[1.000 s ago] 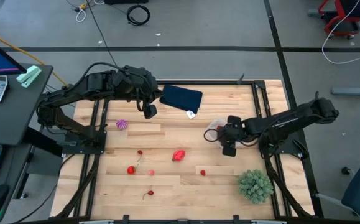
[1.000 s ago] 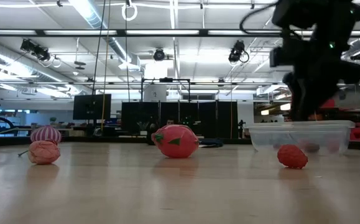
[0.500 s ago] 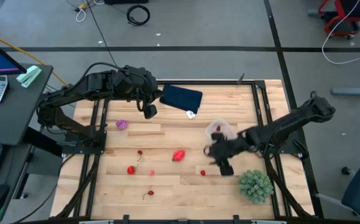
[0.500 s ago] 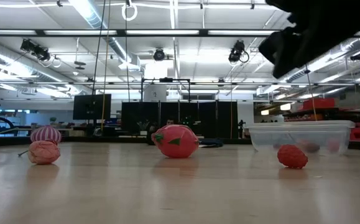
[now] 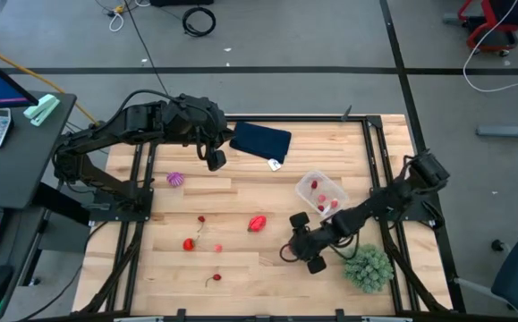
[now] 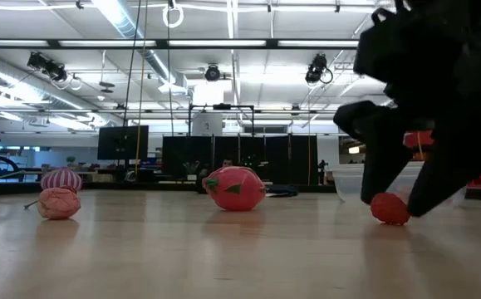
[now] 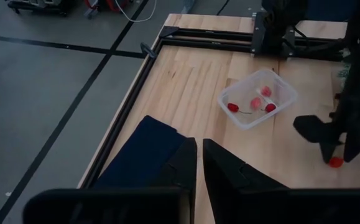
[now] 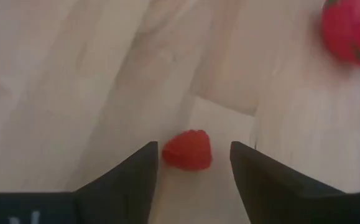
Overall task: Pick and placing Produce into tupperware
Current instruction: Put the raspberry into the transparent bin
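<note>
A small red berry [image 8: 187, 150] lies on the wooden table, between the fingers of my open right gripper [image 8: 193, 147]. The fingers stand on either side of the berry [image 6: 390, 208] without touching it, low over the near right of the table [image 5: 294, 249]. The clear tupperware [image 5: 321, 192] stands just beyond and holds a few red and pink pieces [image 7: 255, 103]. More produce lies to the left: a larger red piece [image 5: 257, 223], small red ones [image 5: 188, 243] and a purple one [image 5: 175, 179]. My left gripper [image 5: 216, 160] hangs shut and empty, high over the far left.
A bushy green plant [image 5: 368, 266] stands close to the right arm's near side. A dark navy folded cloth [image 5: 260, 141] lies at the far edge with a white tag beside it. Black frame rails run along the table's left and right sides.
My right gripper has left its place over the tupperware. It has swung toward the table's near edge and to the left, sinking, tipping further down and rolling. Its fingers now straddle the small red berry. The produce and the tupperware have stayed put.
</note>
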{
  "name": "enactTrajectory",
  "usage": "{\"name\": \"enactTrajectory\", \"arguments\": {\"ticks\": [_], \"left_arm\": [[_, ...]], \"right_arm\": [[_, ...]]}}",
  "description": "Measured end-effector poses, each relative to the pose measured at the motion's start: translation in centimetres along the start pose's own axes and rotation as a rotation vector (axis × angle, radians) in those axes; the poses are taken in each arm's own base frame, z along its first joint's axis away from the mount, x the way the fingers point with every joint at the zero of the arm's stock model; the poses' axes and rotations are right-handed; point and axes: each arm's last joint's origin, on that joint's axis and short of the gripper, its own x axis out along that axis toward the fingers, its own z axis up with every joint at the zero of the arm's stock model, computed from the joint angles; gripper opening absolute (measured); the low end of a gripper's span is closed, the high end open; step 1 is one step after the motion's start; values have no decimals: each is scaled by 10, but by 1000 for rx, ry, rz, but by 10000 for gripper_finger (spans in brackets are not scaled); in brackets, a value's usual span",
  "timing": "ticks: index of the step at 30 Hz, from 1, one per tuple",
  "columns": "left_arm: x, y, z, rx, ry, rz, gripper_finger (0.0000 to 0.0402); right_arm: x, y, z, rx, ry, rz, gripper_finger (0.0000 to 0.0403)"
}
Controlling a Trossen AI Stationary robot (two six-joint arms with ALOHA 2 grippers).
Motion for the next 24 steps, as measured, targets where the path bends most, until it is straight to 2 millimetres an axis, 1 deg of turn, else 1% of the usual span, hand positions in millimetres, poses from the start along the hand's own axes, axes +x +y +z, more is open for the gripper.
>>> {"name": "enactTrajectory", "arguments": {"ticks": [5,9,11,14,21,24], "left_arm": [[0,0,0,-4,0,0,30],[0,0,0,-4,0,0,26],[0,0,0,-4,0,0,27],[0,0,0,-4,0,0,31],[0,0,0,-4,0,0,34],[0,0,0,-4,0,0,29]], "right_arm": [[10,2,-3,11,21,18,226],[11,0,-4,19,24,10,227],[10,-2,-3,51,22,10,222],[10,-5,-3,84,26,30,205],[10,-11,-2,129,24,36,133],[10,-13,-2,128,22,35,115]]}}
